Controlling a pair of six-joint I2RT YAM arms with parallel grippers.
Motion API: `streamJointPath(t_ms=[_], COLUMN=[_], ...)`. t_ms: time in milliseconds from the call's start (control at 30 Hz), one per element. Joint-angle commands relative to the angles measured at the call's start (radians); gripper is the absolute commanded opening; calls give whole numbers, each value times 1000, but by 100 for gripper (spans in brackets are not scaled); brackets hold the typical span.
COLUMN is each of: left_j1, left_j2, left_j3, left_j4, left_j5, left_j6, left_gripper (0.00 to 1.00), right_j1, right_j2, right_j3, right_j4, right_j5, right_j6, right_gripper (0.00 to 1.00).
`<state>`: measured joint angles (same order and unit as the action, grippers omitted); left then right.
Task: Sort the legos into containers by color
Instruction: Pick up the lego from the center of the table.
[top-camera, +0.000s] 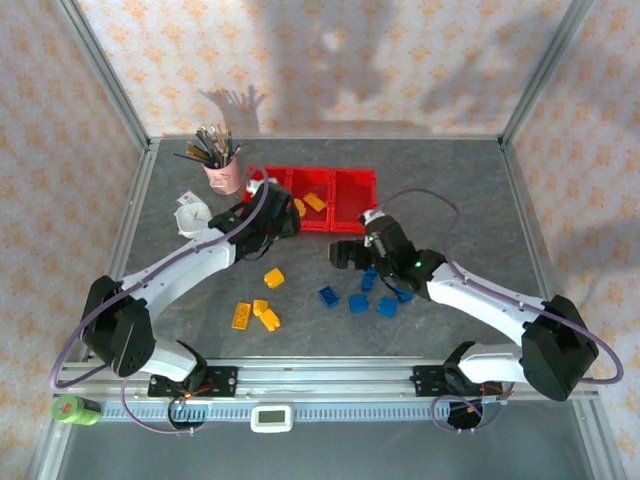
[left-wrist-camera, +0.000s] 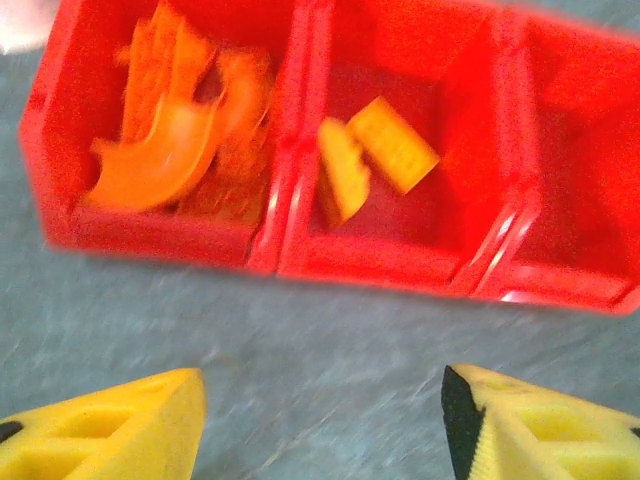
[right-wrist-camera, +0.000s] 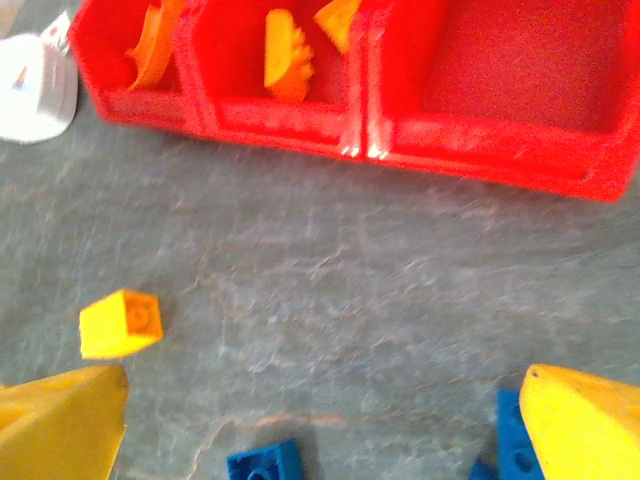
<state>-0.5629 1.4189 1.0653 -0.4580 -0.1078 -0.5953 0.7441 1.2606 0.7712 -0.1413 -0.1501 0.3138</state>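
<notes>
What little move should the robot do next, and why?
Probably lower the right pincer, which is open and empty, onto the small blue plastic brick under it, then close. That brick lies on the grey table, while the right-hand compartment of the red plastic bin looks empty; orange pieces and yellow pieces sit in the other two.

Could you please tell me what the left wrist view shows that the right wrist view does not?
Left wrist view: the left gripper, open. Right wrist view: the right gripper, open, plus a loose yellow brick, blue bricks and a white item on the table. Both: the red bins, with orange pieces in the left one and yellow bricks in the middle one.
</notes>
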Motion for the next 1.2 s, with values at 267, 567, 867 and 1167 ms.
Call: streamJointPath(t_ms=[267,567,867,1167], left_j1=[-30,-31,-32,-53], left_j2=[-170,-140,-58,63], left_j3=[-312,-388,-374,-312], left_j4=[-39,5,106,150], left_j5=[9,39,85,96], left_j6=[-156,-186,-165,-166], left_gripper=[80,84,84,78], right_j1=[135,152,152,151], right_j2=[69,103,104,94], right_j3=[-93,-105,-95,-108], right_j4=[117,152,134,133], right_j5=[4,14,53,80], right_j6=[62,65,50,43], right_gripper=[100,100,100,100])
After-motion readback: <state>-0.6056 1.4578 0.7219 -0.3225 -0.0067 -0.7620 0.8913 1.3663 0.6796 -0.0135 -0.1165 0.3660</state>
